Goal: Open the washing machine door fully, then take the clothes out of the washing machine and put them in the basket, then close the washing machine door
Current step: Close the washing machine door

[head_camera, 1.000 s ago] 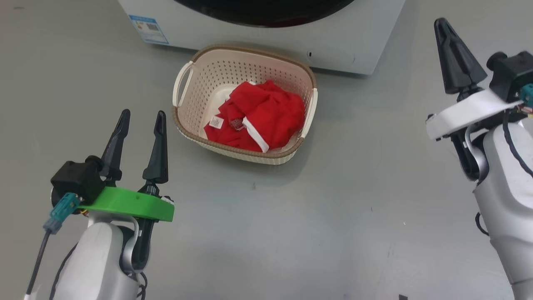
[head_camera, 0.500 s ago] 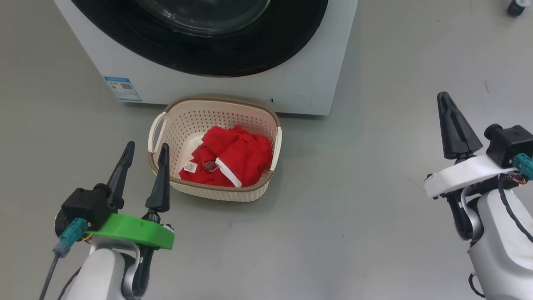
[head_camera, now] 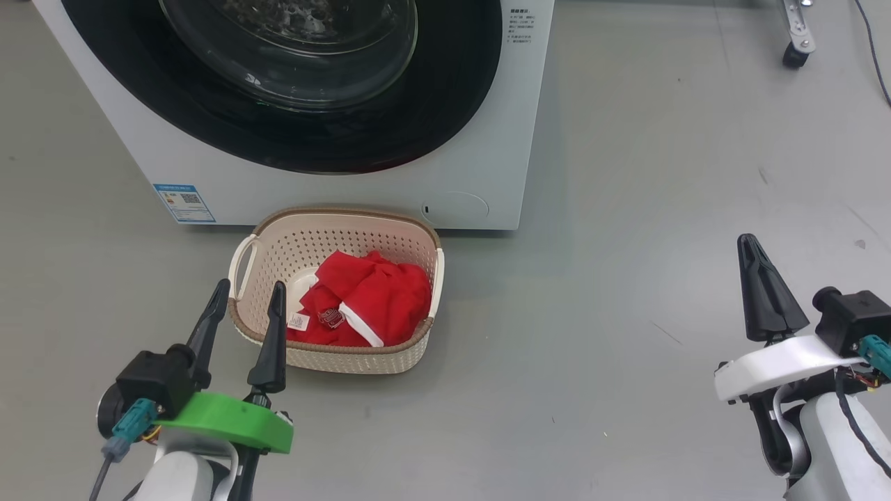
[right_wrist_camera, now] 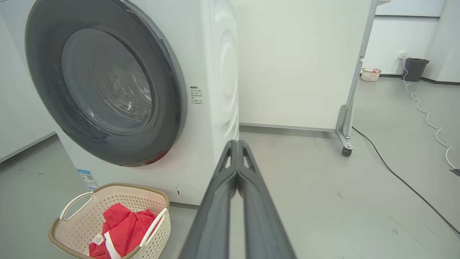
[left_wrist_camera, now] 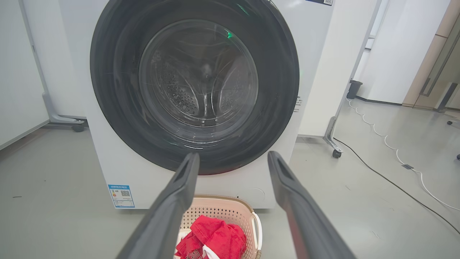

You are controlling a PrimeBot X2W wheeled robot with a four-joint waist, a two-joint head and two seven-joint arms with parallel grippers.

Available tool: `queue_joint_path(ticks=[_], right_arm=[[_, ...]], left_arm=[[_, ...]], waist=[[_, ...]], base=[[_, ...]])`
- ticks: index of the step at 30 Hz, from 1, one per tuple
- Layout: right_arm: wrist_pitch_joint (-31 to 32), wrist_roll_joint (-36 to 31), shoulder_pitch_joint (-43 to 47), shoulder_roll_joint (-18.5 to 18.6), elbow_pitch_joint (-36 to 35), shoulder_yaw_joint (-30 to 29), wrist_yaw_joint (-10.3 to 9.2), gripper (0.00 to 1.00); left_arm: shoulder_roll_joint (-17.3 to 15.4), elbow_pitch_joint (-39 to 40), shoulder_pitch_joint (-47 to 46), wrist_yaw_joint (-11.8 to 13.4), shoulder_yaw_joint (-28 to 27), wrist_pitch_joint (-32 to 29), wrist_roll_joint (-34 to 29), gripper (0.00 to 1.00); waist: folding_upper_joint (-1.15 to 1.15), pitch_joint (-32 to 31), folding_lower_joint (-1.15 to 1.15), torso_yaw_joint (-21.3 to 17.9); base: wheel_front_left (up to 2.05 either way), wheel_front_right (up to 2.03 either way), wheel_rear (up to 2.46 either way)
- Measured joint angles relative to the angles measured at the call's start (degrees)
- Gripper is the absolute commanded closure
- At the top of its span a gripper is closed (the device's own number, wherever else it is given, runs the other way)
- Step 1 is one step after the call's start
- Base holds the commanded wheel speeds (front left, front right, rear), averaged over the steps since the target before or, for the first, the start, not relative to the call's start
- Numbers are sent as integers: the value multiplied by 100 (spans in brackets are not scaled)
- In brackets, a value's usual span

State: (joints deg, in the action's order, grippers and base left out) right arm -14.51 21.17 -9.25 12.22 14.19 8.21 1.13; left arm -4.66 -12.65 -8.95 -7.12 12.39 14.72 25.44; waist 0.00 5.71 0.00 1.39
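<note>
Your left end effector [head_camera: 250, 287], fingers [head_camera: 273, 334] spread wide and empty, is the nearer 1: the basket [head_camera: 334, 211] sits just beside it at 1 o'clock, long axis 9 to 3, red clothes [head_camera: 379, 299] heaped inside. At 12, the washing machine door [head_camera: 452, 104] looks shut. Your right end effector [head_camera: 747, 243], pinched closed, hangs well apart. Smooth grey floor [head_camera: 626, 313], open white-walled room.

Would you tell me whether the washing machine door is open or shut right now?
Shut. The washing machine door lies flush against the white front of the washing machine, with the drum seen through its glass.
</note>
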Motion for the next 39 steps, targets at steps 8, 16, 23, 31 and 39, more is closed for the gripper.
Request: queue_joint_path(ticks=[8,16,23,31,39], right_arm=[[0,-2,375,-76,-283,-132,-86,0],[0,-4,608,-168,-488,-221,-130,0],[0,-21,719,-178,-648,-289,-130,0],[0,-64,774,-210,-742,-302,-129,0],[0,-66,867,-241,-778,-341,-127,0]], left_arm=[[10,-11,120,0,-2,0,-32,0],[18,-65,212,0,2,0,-35,0],[32,-80,227,0,-7,0,-76,0],[55,-108,238,0,-59,0,-91,0],[76,-108,240,0,-114,0,-152,0]], waist=[[0,-114,0,-70],[0,-135,0,-73],[0,-142,0,-62],[0,-143,0,-42],[0,-162,0,-32]], base=[[0,0,0],[0,0,0],[0,0,0],[0,0,0],[0,0,0]])
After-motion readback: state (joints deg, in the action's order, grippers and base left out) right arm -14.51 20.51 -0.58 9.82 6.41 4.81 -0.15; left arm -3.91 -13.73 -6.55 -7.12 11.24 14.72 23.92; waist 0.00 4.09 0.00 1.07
